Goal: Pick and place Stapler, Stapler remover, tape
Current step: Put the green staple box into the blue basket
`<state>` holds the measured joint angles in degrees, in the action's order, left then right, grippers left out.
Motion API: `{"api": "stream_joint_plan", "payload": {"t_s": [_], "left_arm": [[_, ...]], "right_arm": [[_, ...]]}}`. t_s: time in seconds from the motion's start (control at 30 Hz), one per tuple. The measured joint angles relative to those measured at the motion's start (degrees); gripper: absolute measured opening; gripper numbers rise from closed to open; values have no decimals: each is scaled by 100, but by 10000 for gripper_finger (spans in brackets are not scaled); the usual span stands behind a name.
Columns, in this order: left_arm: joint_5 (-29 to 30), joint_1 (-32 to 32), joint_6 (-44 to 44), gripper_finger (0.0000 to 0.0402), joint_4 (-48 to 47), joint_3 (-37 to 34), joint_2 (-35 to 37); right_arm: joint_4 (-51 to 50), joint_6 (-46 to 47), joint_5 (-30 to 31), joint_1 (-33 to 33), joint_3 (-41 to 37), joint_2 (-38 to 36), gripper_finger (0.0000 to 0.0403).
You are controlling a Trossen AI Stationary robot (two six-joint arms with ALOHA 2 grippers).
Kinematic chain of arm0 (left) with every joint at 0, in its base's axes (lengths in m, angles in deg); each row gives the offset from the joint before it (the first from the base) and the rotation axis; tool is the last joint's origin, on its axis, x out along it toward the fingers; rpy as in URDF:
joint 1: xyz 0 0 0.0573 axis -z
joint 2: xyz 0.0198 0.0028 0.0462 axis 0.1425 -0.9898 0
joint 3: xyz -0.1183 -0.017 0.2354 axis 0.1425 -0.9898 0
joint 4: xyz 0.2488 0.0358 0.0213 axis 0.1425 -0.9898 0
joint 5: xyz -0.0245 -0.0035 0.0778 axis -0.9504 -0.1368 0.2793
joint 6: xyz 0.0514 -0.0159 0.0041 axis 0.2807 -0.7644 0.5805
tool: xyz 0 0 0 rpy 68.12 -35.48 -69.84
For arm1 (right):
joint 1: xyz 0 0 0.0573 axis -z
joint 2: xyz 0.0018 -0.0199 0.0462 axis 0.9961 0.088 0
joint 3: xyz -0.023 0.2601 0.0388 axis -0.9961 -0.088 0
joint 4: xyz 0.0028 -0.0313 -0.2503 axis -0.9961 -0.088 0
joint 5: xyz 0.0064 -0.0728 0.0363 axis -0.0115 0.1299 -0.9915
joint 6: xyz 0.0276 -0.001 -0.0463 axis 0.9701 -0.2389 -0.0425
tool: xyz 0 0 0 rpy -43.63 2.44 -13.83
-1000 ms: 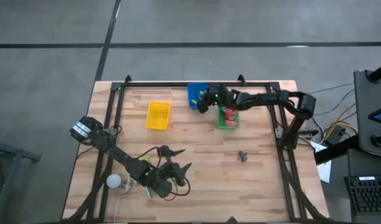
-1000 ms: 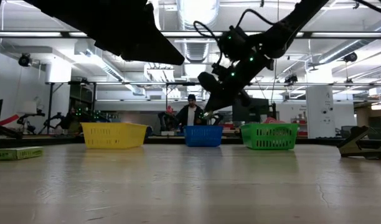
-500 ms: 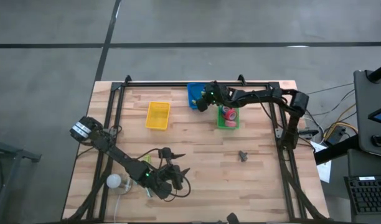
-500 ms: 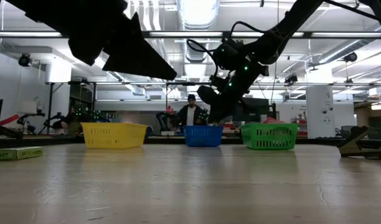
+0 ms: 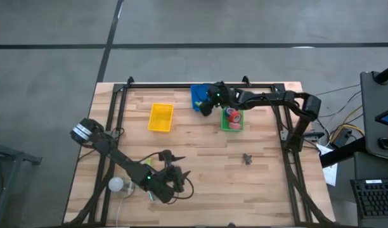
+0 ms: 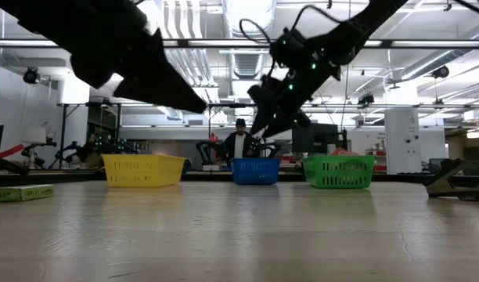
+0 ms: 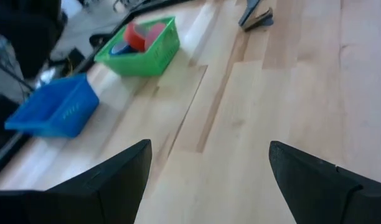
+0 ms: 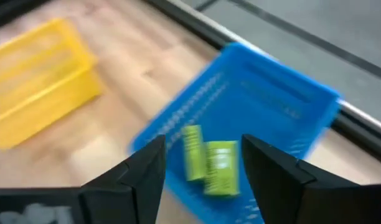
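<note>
My right gripper (image 5: 206,103) hangs open over the blue basket (image 5: 198,95) at the table's far side. In the right wrist view green things (image 8: 209,163), small boxes as far as I can tell, lie inside that basket (image 8: 265,112), below the gap between my fingers and touching neither. Red tape rolls (image 5: 232,115) and a blue one (image 7: 122,48) lie in the green basket (image 5: 231,123). The dark stapler remover (image 5: 247,158) rests on the table at the right. My left gripper (image 5: 177,163) hovers open over bare wood near the front left.
A yellow basket (image 5: 160,117) stands left of the blue one. A flat green box (image 6: 20,192) lies at the table's left, and a white ball (image 5: 115,185) by the left arm. Black frame rails run along the far and side edges. Bare wood lies mid-table.
My right gripper has opened over the blue basket and let go of what it held. My left gripper has sunk a little and drifted toward the table's left edge.
</note>
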<state>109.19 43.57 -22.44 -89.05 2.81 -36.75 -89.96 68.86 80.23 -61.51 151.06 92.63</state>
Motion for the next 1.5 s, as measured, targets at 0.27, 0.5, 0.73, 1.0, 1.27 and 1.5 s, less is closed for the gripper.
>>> {"api": "stream_joint_plan", "payload": {"t_s": [0.27,0.5,0.73,1.0,1.27,1.5], "left_arm": [[-1115,48,-2729,326,-2599,0,631],[-2636,169,-2504,326,-3999,-9,802],[-3383,181,-2368,326,-4961,-19,806],[-3722,146,-1862,326,-5203,-128,811],[-3920,17,-1765,326,-5215,-521,1124],[-4448,-233,-1279,326,-3955,-1223,1966]], "right_arm": [[-651,-187,-72,-846,-71,-806,208],[-872,-175,-57,-1935,-236,-1334,203],[-804,88,30,-2973,-368,-1570,201],[-777,214,754,-3644,-489,-1581,198],[-740,404,787,-3787,-507,-1577,194],[-718,440,806,-3784,-507,-1574,194]]}}
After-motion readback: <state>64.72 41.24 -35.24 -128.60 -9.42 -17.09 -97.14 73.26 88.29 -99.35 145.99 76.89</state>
